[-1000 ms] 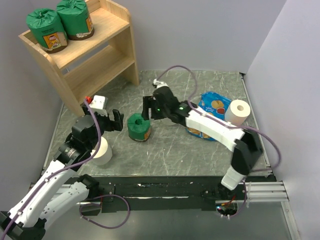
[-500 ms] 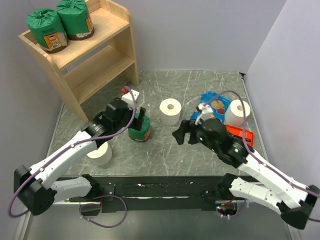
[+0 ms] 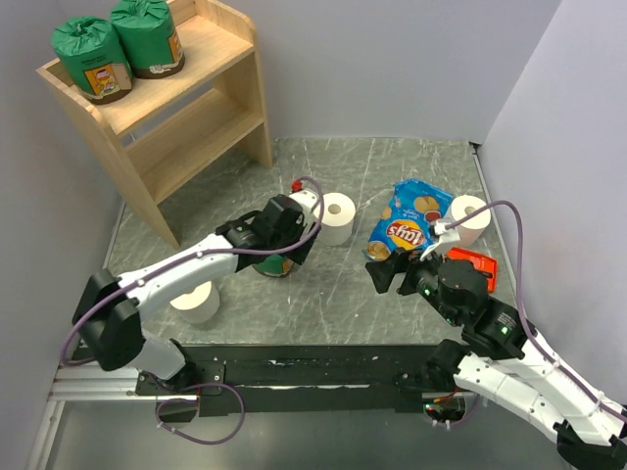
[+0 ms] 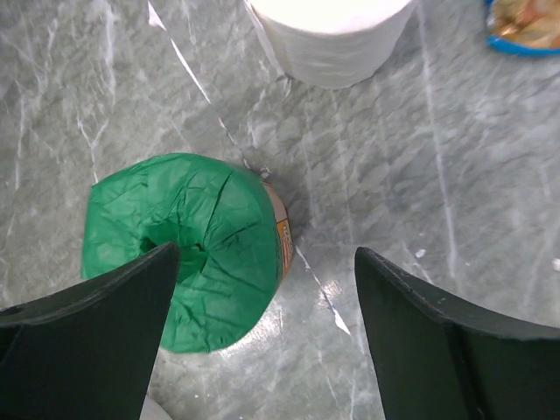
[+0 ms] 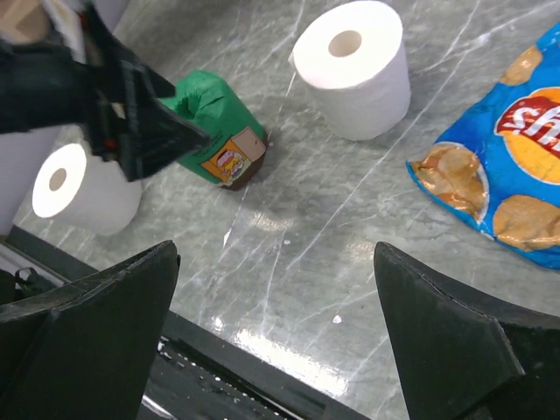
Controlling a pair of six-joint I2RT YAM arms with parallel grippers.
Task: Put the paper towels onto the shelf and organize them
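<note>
Left pincer point(image 4: 265, 254) hung over the green roll point(image 4: 201, 236) at mid-bench. Its fingers were apart and nothing was clamped. The roll sat off-centre in the gap, partly under one finger. Judged: lining up for a grab, and it wants centring before closing. The roll stood on end, which suits a pinch from above across its sides.

Right pincer point(image 5: 276, 254) was high over the bench, just right of centre, jaws wide and empty. It looked parked clear of the left arm's work.

Count:
- Green rolls: three. Two point(image 3: 90, 57) point(image 3: 147, 37) stood side by side on the top tier of the shelf point(image 3: 211, 39), far left, and one on the bench point(image 3: 323, 294).
- White rolls: three, all on the bench. One point(image 3: 336, 217) just right of the green roll, one point(image 3: 196, 299) near left, one point(image 3: 468, 219) far right.
- Bag point(image 3: 404, 227): one.
- Red packet point(image 3: 472, 266): one.

Four rolls not yet shelved.
</note>
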